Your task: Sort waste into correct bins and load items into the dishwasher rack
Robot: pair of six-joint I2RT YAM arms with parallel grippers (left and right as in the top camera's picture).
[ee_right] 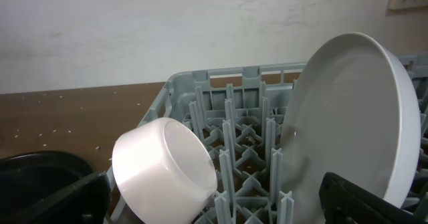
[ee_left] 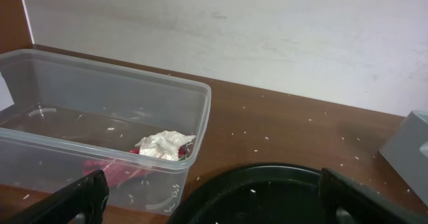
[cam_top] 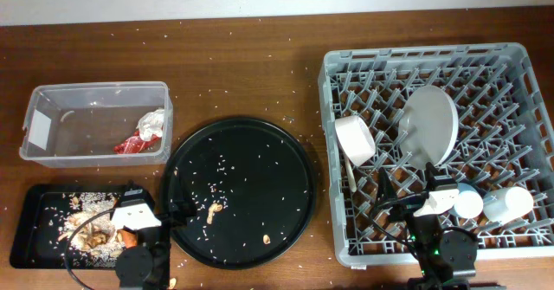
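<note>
The clear tub (cam_top: 95,99) holds the red wrapper (cam_top: 130,145) and white tissue (cam_top: 152,121); in the left wrist view the tub (ee_left: 100,110), tissue (ee_left: 165,145) and wrapper (ee_left: 114,170) lie ahead. The shallow black tray (cam_top: 26,238) holds food scraps with rice and the carrot (cam_top: 128,236). The grey rack (cam_top: 519,91) holds the plate (cam_top: 430,125), bowl (cam_top: 355,138), a thin pale utensil (cam_top: 349,173) and two small cups (cam_top: 468,203) (cam_top: 509,203). My left gripper (cam_top: 141,205) (ee_left: 217,207) is open and empty. My right gripper (cam_top: 430,190) (ee_right: 214,207) is open, over the rack (ee_right: 227,90) facing the bowl (ee_right: 164,170) and plate (ee_right: 348,124).
A large round black tray (cam_top: 238,190) with scattered rice and a few scraps sits between the bins and the rack; its rim shows in the left wrist view (ee_left: 267,177). Rice grains are strewn over the brown table. A wall stands behind.
</note>
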